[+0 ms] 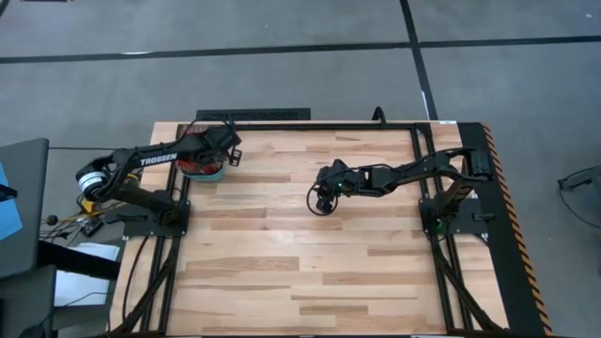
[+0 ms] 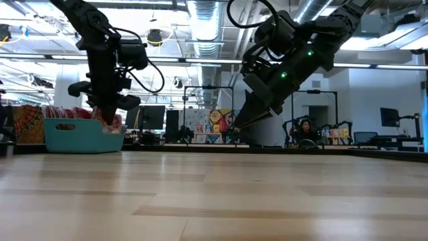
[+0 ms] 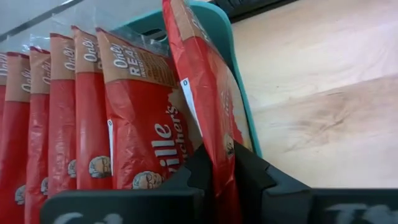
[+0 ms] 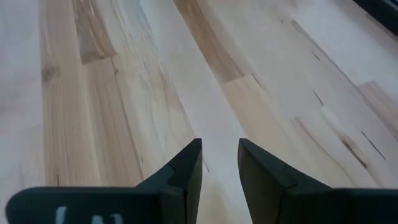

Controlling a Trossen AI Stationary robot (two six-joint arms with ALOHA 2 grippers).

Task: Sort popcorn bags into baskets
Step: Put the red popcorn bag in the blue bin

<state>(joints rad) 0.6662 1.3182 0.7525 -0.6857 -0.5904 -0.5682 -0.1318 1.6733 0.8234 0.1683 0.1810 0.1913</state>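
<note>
A teal basket (image 1: 205, 173) stands near the table's far left corner. In it, several red popcorn bags (image 3: 143, 124) stand on edge side by side. My left gripper (image 3: 222, 177) is over the basket, shut on the bag next to the basket's wall (image 3: 235, 68). My right gripper (image 1: 325, 201) hangs open a little above the bare wood at the middle of the table. Nothing is between its fingers (image 4: 186, 165). My left gripper pinches the outermost popcorn bag by its upper edge (image 3: 221, 146), one finger on each flat face. The fingers slant down from above. The bag stands on edge inside the basket, between the neighbouring bag and the teal wall.
Black frame rails (image 1: 319, 125) run along the table's far edge and down both sides. Bare wood lies between the two arms and toward the near edge. A dark desk (image 1: 23, 216) stands left of the table.
</note>
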